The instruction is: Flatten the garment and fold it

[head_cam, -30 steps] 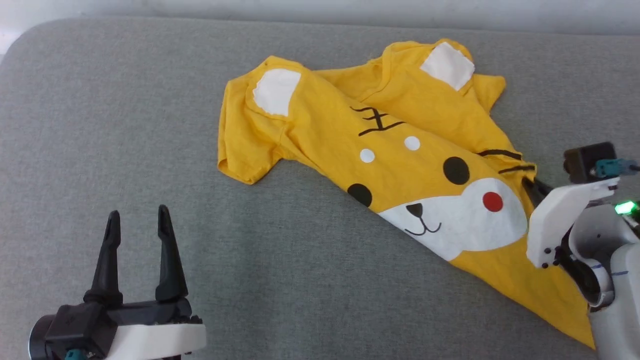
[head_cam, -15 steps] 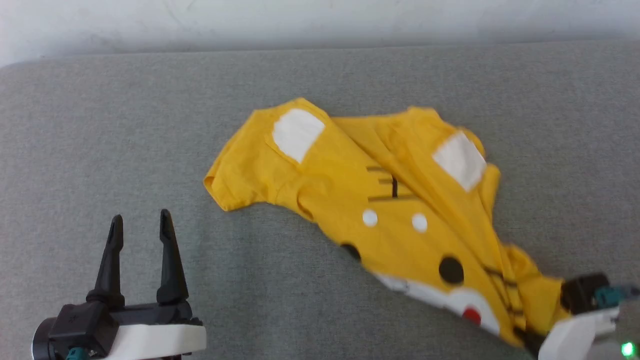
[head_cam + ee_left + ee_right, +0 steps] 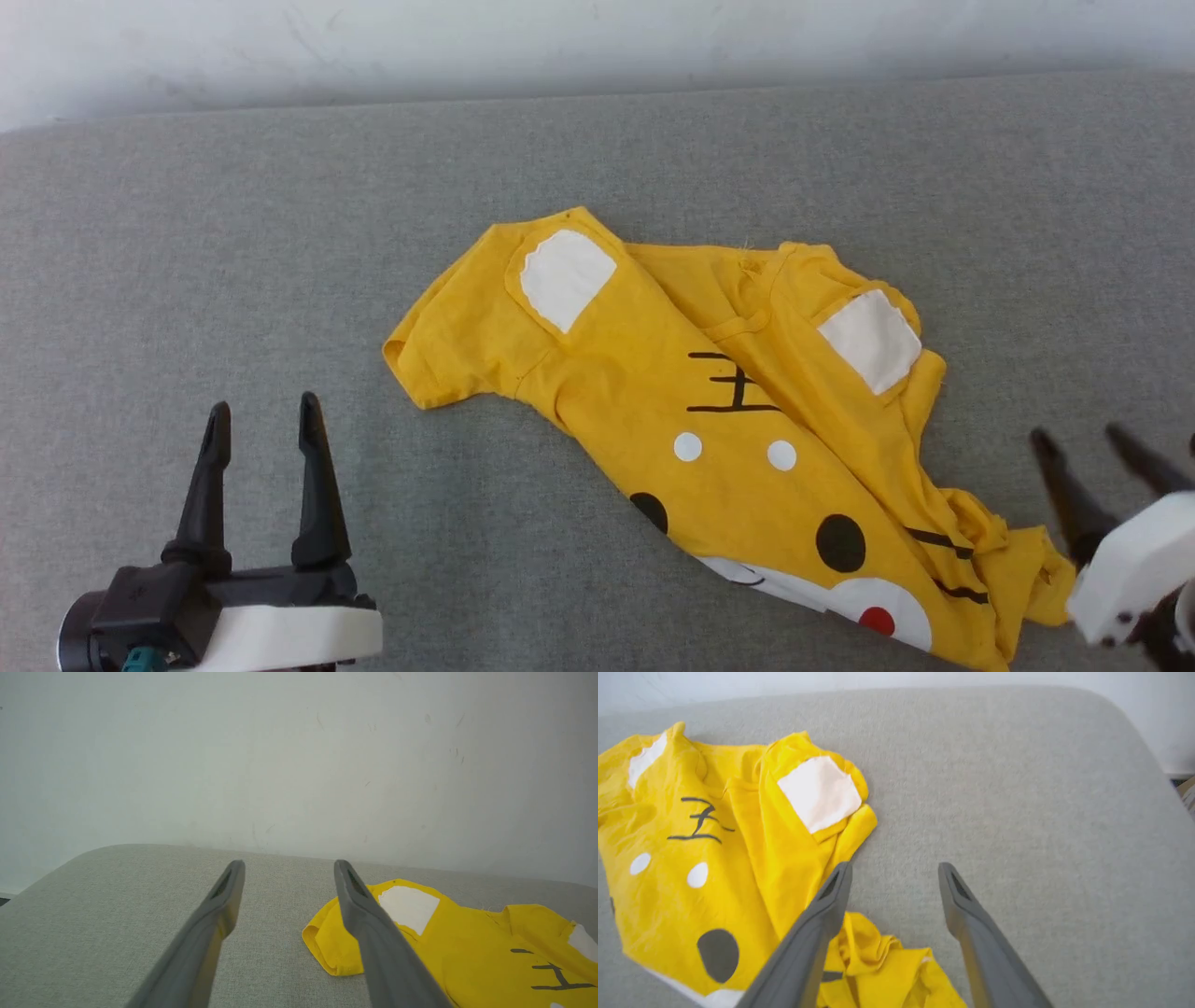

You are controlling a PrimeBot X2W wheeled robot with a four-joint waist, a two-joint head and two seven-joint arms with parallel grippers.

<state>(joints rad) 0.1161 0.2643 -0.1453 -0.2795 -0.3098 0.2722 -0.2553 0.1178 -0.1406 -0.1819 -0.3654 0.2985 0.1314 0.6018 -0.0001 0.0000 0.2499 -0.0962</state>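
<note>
The garment [image 3: 728,439], a bright-yellow T-shirt with a cartoon animal face, lies crumpled and skewed on the grey cushion [image 3: 233,233]. Its right side is bunched in folds near my right gripper. A sleeve with a white ear patch [image 3: 406,905] points left. My left gripper [image 3: 261,415] stands open at the lower left, well clear of the shirt. My right gripper [image 3: 1078,437] is open at the lower right, just beside the bunched hem [image 3: 878,961], with nothing between its fingers [image 3: 817,933].
A pale wall [image 3: 597,37] runs along the cushion's far edge. The cushion's rounded right corner [image 3: 1134,723] drops off near my right arm. Bare grey fabric spreads left of the shirt and behind it.
My right gripper was shut on the shirt's right side and dragging it; it has now opened and let the cloth drop in a bunch. The head camera has shifted. My left gripper is unchanged.
</note>
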